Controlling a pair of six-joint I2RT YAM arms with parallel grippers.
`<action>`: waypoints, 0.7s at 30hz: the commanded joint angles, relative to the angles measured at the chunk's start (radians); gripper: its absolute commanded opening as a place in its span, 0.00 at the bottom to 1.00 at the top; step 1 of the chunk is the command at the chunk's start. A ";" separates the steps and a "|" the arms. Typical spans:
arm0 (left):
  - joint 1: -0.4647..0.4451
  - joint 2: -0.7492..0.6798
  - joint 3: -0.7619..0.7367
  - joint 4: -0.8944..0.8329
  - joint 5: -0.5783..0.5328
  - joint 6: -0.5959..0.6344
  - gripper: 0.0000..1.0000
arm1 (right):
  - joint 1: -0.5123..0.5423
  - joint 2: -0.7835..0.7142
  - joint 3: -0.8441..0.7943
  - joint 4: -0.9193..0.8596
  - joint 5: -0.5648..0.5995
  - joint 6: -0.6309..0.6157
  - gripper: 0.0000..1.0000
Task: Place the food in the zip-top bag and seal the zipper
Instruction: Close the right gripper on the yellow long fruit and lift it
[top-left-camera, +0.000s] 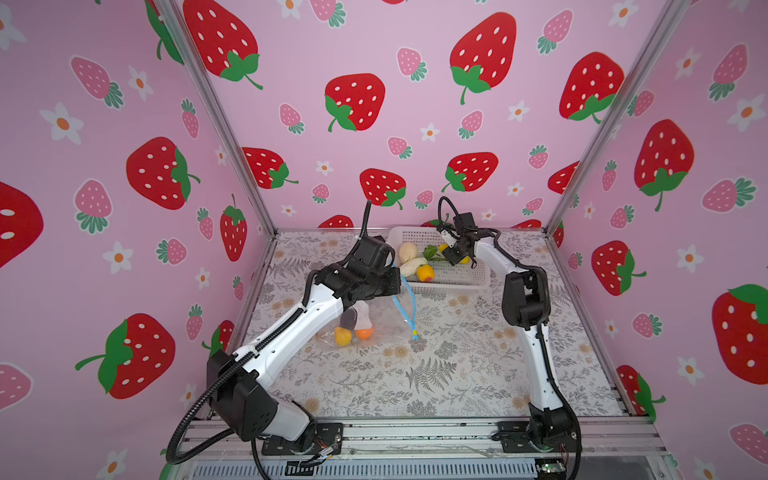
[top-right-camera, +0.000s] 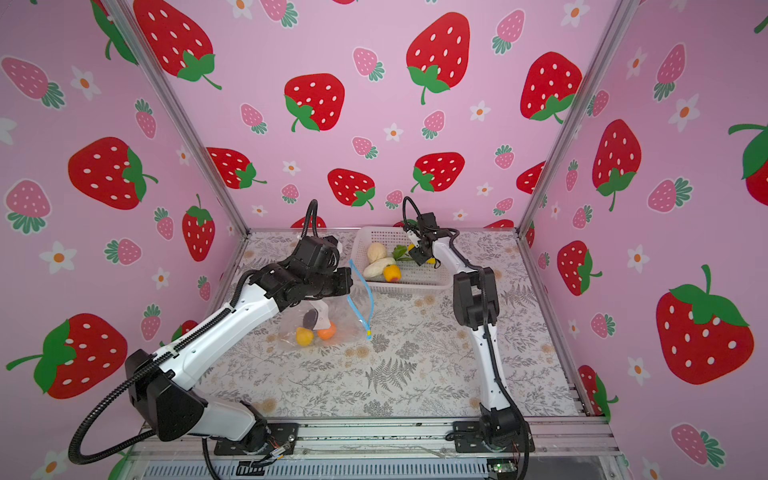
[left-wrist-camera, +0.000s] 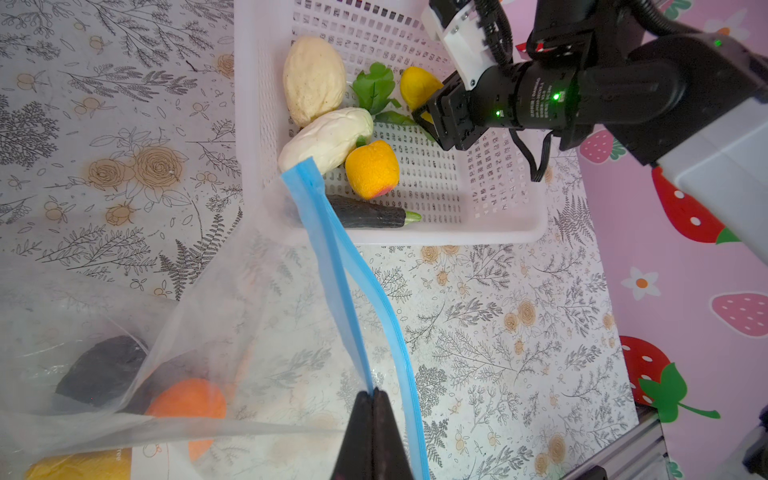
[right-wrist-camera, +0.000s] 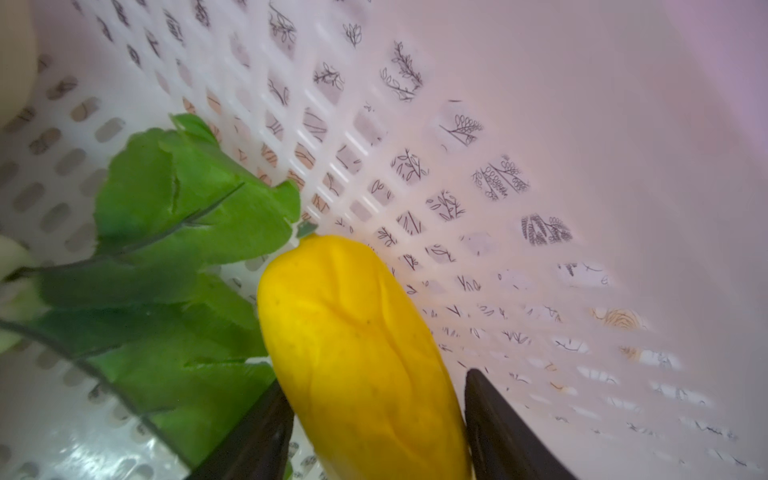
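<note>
The left gripper (left-wrist-camera: 374, 399) was clenched on the narrow light blue zipper strip (left-wrist-camera: 332, 257) of the clear crinkly zip-top bag (left-wrist-camera: 232, 324), which lay on the floral table (left-wrist-camera: 478, 311) just beside the white perforated basket (left-wrist-camera: 498, 224). Print on the bag's white label (left-wrist-camera: 162, 457) was illegible. The right gripper (right-wrist-camera: 374, 380) straddled a yellow toy fruit (right-wrist-camera: 357, 332) in that basket, jaws parted; whether they squeezed it was unclear.
</note>
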 joint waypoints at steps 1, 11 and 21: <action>0.004 0.002 0.041 -0.001 0.000 -0.004 0.00 | -0.005 0.030 0.024 -0.015 -0.016 0.013 0.65; 0.005 -0.005 0.035 0.000 -0.001 -0.004 0.00 | -0.006 0.025 0.036 -0.025 -0.012 0.036 0.56; 0.005 -0.006 0.029 0.003 -0.004 -0.001 0.00 | -0.008 -0.011 0.049 -0.019 -0.008 0.059 0.52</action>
